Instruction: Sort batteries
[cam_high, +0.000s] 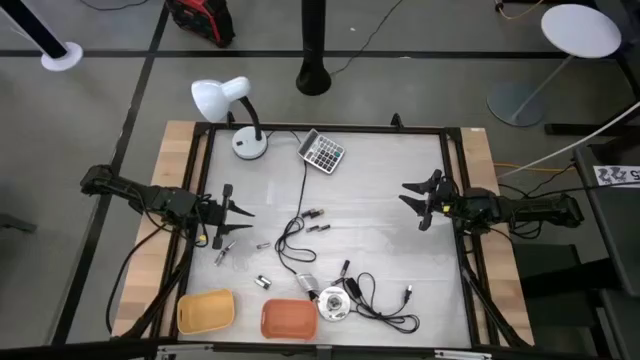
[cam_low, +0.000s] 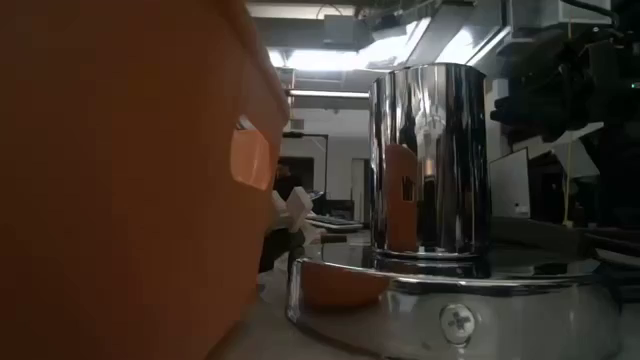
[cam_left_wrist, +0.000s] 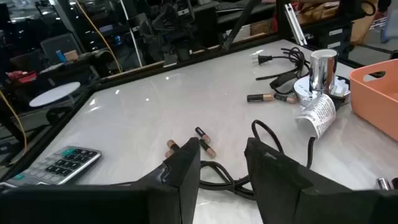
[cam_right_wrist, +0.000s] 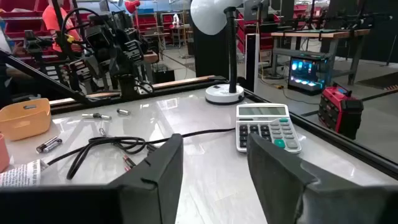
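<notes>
Two slim, dark, jointed arms are ending in the black two-fingered left gripper (cam_high: 240, 211) and the matching right gripper (cam_high: 410, 204). From each wrist, the fingers (cam_left_wrist: 186, 171) are showing as broad matte-black wedges.

No readable text: print on the white label (cam_left_wrist: 319, 114) and calculator (cam_right_wrist: 268, 126) keys too small to make out.

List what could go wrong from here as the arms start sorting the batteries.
1. Several batteries lie right beside the black cable, so a grasp there may snag or drag it.
2. The open left gripper hovers near loose batteries at the table's left edge; a nudge might roll them away.
3. The orange bin and yellow bin sit close together, so a drop might land wrong.
</notes>
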